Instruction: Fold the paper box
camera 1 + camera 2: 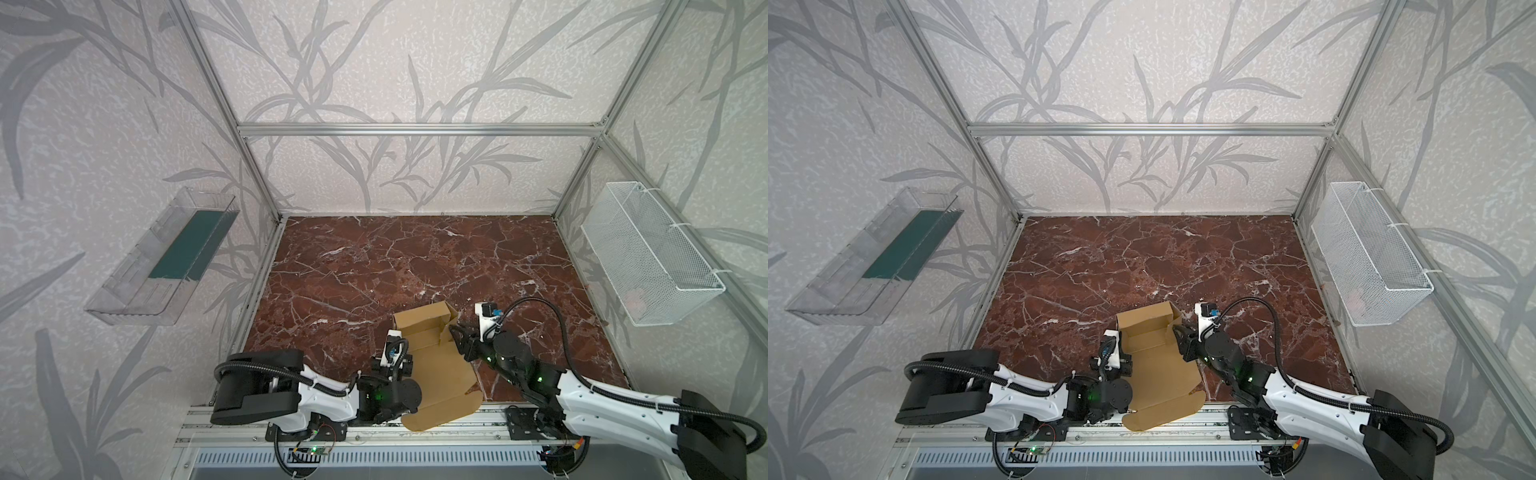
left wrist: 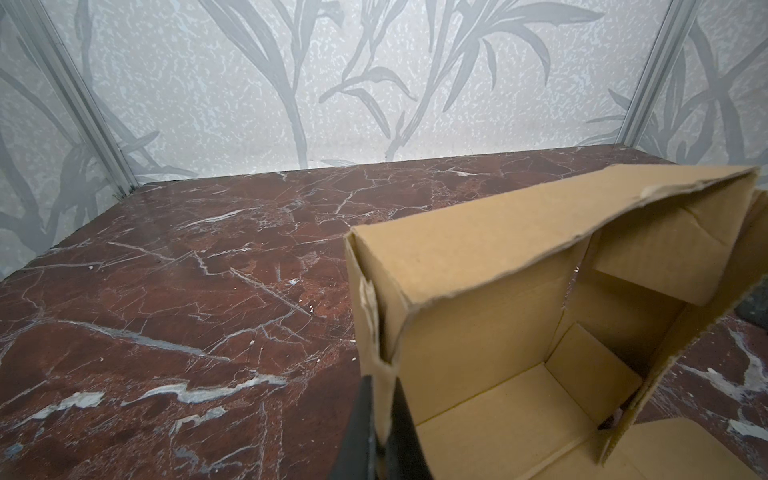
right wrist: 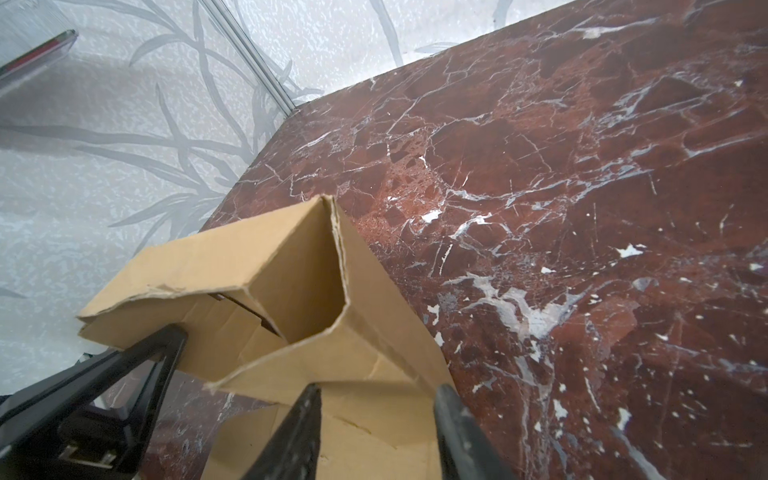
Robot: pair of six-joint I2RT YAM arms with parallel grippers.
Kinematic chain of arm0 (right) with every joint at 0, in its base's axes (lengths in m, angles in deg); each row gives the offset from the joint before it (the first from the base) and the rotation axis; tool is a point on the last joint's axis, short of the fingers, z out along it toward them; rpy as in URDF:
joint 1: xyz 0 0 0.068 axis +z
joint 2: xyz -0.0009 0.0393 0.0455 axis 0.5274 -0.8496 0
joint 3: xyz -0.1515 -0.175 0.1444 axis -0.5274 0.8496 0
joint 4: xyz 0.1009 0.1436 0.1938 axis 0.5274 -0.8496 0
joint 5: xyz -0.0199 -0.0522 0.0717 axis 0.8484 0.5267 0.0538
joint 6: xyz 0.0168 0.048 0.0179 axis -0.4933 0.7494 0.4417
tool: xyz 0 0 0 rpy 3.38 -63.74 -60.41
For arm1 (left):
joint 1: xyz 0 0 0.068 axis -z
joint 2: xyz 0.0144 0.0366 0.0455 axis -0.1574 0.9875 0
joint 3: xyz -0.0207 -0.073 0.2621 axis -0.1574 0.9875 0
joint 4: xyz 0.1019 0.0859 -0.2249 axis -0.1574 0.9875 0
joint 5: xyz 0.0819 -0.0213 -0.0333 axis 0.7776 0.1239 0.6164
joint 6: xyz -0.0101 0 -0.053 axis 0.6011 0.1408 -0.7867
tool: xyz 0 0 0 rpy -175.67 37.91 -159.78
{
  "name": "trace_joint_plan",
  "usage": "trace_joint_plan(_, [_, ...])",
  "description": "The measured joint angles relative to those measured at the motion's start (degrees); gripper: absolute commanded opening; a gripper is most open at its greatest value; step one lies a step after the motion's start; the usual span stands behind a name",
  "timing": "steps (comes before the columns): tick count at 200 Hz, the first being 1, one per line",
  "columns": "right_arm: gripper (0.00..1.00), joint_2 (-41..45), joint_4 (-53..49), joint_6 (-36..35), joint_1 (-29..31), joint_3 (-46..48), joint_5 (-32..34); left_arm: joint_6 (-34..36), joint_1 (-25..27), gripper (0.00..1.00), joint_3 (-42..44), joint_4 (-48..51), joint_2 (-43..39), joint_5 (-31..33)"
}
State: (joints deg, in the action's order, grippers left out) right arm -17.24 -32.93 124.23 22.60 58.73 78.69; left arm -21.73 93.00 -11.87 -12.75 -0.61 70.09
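Leaf-patterned walls (image 1: 374,62) and an aluminium frame (image 1: 415,129) are enclosing a red-brown marble tabletop (image 1: 374,270); a clear bin (image 1: 162,257) and wire basket (image 1: 648,257) are hanging at far left and right. The paper box (image 1: 440,374) is sitting half-folded at lower centre, the left gripper (image 2: 383,399) pinching its wall, the right gripper (image 3: 380,390) gaping partway over a flap.
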Motion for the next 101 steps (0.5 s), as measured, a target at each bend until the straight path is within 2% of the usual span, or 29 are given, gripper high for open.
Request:
trace_joint_plan(74, [0.41, -7.9, 2.7, -0.1, 0.0, 0.0, -0.7, -0.1, 0.0, 0.0, 0.0, -0.1, -0.6, 0.3])
trace_joint_plan(101, [0.33, -9.0, 4.5, -0.3, 0.0, 0.0, -1.1, -0.1, 0.0, 0.0, 0.0, 0.0, -0.6, 0.5])
